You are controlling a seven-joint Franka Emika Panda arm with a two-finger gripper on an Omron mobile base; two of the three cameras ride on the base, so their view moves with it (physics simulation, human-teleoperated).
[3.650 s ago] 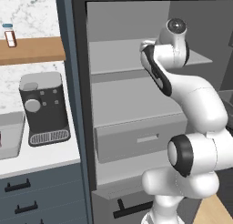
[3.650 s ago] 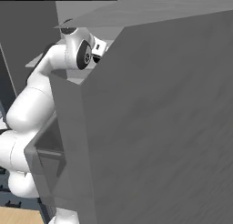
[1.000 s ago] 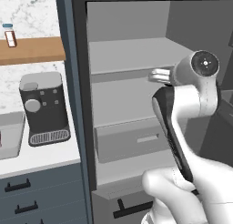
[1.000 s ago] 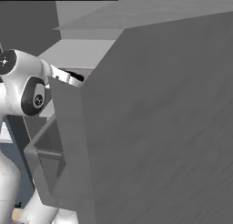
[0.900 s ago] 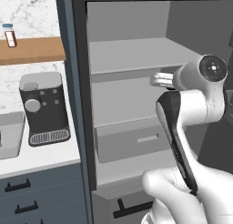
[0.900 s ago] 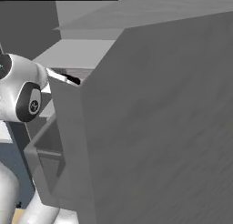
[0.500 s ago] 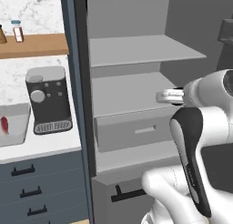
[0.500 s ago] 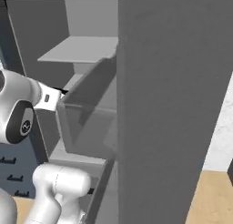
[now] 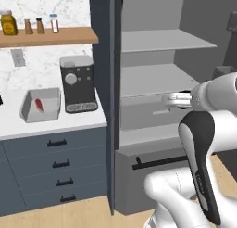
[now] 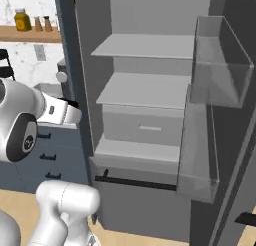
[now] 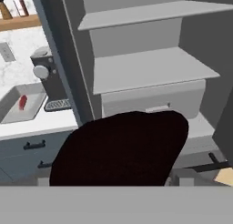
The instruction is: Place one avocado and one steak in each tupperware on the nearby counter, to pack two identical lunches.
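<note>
No readable text anywhere here. The jars [image 9: 28, 24] on the wooden shelf at upper left of the left base view carry labels too blurred to read; the coffee machine [image 9: 78, 83] below shows no brand.

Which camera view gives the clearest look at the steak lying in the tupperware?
The left base view: the red steak lies unobstructed in the grey tupperware beside the coffee machine. The hand view shows it smaller, near the edge. In the right base view, the arm covers that spot.

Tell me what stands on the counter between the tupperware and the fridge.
The coffee machine stands there, right of the tupperware and against the fridge side, in the left base view. The tupperware holds one steak.
</note>
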